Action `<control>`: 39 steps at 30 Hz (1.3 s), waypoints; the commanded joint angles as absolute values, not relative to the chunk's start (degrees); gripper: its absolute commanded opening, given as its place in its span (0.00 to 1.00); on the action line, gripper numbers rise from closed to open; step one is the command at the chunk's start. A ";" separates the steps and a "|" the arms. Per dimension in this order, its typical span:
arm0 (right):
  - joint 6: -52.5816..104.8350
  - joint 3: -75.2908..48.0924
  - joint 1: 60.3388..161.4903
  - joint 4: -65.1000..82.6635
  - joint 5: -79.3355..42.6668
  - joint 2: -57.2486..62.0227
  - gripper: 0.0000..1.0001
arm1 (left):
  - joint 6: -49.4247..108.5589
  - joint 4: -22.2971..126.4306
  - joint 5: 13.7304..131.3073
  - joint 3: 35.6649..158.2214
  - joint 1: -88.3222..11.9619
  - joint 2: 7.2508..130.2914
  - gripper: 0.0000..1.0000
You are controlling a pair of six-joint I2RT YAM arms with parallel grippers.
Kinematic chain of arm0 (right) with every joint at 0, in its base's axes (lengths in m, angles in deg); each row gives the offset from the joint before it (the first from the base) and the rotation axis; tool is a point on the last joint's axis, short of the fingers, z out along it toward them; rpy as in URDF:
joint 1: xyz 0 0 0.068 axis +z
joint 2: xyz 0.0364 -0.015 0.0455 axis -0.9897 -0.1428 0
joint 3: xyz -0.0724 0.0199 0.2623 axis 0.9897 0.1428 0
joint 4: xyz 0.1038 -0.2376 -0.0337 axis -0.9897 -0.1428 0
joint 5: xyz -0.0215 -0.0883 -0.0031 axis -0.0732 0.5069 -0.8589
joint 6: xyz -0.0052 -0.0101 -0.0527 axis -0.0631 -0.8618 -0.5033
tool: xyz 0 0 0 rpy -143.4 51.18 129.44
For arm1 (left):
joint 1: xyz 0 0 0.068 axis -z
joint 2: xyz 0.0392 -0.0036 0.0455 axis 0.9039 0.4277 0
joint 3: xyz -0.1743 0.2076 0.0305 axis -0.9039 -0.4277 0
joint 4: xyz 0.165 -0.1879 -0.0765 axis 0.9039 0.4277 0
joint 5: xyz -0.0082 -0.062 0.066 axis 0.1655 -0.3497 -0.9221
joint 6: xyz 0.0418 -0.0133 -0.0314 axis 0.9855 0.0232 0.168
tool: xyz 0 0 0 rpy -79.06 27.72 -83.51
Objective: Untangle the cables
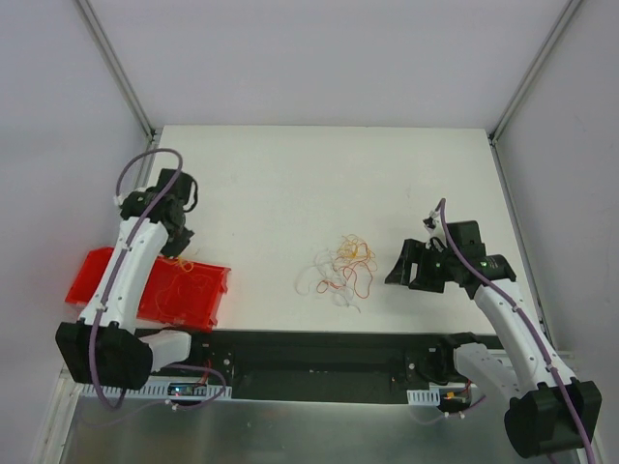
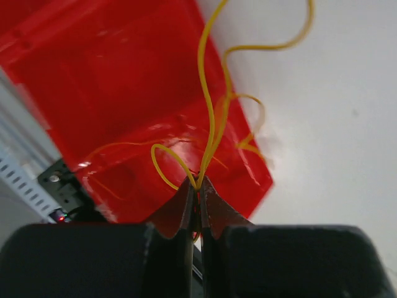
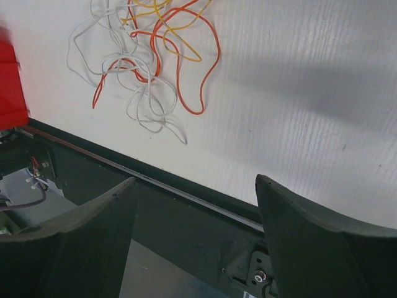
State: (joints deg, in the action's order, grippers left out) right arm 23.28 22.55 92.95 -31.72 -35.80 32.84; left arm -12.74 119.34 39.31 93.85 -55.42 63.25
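Cables (image 1: 346, 266) lie loosely curled: thin red, orange-yellow and whitish strands.

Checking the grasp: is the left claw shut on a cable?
Shut. The left wrist view shows the left claw pinching a yellow cable, tips touching, over the red tray.

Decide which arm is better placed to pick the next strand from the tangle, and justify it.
Right. The right end effector is open beside the tangle; the left end effector is shut on a yellow strand over the red tray.
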 commanded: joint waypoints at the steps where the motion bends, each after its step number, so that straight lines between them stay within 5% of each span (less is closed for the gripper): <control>1: 22.48 23.01 92.60 -30.70 -38.20 32.58 0.78 | -6.15 123.00 32.97 89.38 -68.33 58.32 0.00; 10: 22.13 22.49 93.39 -31.23 -38.56 31.26 0.78 | -5.52 119.47 33.67 86.12 -79.09 66.92 0.00; 24: 22.30 22.31 93.39 -31.58 -37.68 30.73 0.78 | -10.35 119.03 37.27 83.48 -80.94 71.07 0.06; 25: 22.47 22.31 93.48 -31.67 -37.59 30.82 0.78 | -10.62 118.86 37.97 83.05 -80.94 70.10 0.09; 30: 22.48 21.69 93.39 -32.37 -37.24 30.21 0.78 | -11.85 119.21 39.56 82.52 -80.94 64.66 0.67; 35: 22.39 21.52 93.39 -32.37 -37.68 29.24 0.78 | -10.19 119.21 38.15 84.80 -80.94 60.17 0.79; 39: 21.95 20.20 93.48 -33.17 -37.59 27.75 0.78 | -7.72 119.30 41.04 86.47 -80.85 59.28 0.79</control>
